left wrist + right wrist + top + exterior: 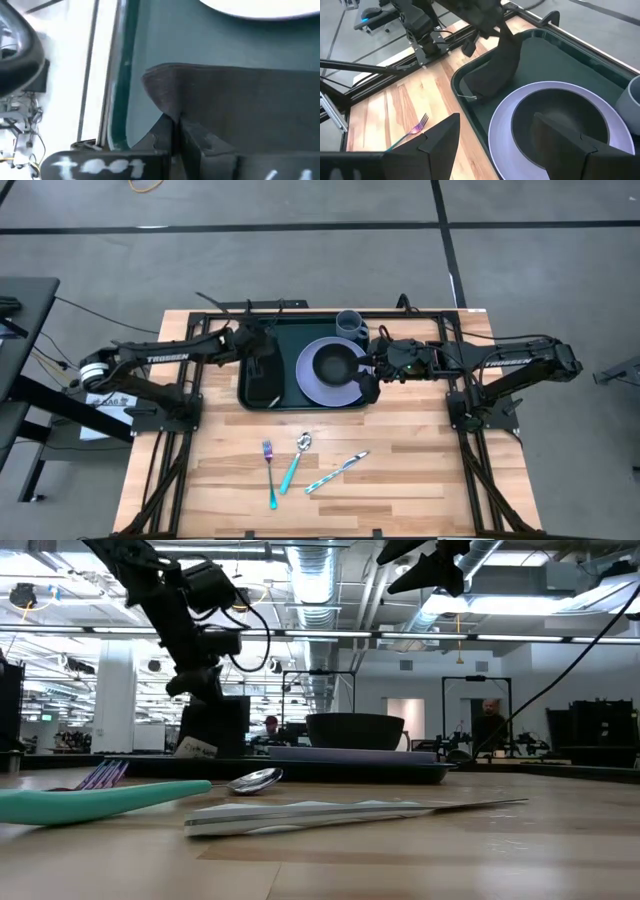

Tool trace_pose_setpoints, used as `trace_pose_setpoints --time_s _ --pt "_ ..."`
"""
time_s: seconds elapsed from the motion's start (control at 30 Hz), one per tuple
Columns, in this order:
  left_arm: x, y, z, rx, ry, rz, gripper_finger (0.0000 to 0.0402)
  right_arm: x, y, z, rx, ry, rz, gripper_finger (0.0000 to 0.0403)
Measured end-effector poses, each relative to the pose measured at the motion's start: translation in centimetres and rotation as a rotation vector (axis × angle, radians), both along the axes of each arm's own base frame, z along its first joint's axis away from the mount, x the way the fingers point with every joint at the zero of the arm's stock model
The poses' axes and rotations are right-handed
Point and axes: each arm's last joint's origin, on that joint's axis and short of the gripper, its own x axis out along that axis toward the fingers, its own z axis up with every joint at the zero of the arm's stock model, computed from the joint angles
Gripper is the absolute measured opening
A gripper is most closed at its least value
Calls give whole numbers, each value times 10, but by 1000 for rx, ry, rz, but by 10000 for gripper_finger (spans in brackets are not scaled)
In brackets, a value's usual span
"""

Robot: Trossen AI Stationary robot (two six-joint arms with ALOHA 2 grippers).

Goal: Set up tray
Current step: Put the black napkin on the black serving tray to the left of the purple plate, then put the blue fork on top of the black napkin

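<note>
The dark green tray (300, 402) lies at the table's far middle. It carries a lavender plate (312, 383) with a black bowl (337, 363) on it, and a grey-blue cup (350, 324) in its far right corner. A black napkin (492, 70) is in the tray's left part, under my left gripper (258, 346), which is shut on it. My right gripper (495, 137) is open and hovers above the plate's right side, touching nothing. In the low view the napkin (213, 726) hangs below the left arm. My left gripper pinches the napkin between its two fingers at a raised fold of its far end (167, 107), coming from above and slanting from the table's left. The cloth hangs slack below the fingers, and its near end (482, 86) lies on the tray's floor.
On the bare wood nearer the table's front edge lie a purple fork (268, 452) with a teal handle, a spoon (304, 442) with a teal handle and a patterned knife (338, 471). People show in the room behind the table (490, 715).
</note>
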Motion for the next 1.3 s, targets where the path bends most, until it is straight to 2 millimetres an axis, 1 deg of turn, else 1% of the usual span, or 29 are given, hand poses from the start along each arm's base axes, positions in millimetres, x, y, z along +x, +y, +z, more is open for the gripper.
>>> trace_pose_setpoints --time_s 0.13,0.2,0.3,0.43,0.6,0.7,0.83,1.0,1.17,1.3 --pt "10 5 -18 -39 79 -21 0 0 0 0 16 -4 -15 240" --pt "16 8 -23 -29 107 -6 0 0 0 0 17 -4 -14 240" --pt "24 15 -27 -4 138 -3 4 0 0 0 17 -4 -15 240" --pt "32 23 -27 4 145 -4 13 0 0 0 24 -6 -19 240" --pt "34 30 -32 -13 154 25 25 0 0 0 26 -6 -21 240" --pt "34 30 -33 -41 140 37 35 0 0 0 26 -5 -21 240" --pt "35 29 -34 -94 101 31 58 -1 0 -1 22 6 -24 240" --pt "35 30 -34 -93 92 36 101 -3 -1 -4 13 41 -36 240" --pt "34 35 -32 -28 108 93 146 -4 -1 -5 8 64 -39 240" --pt "32 39 -31 18 122 115 173 -4 -1 -5 7 64 -38 240"
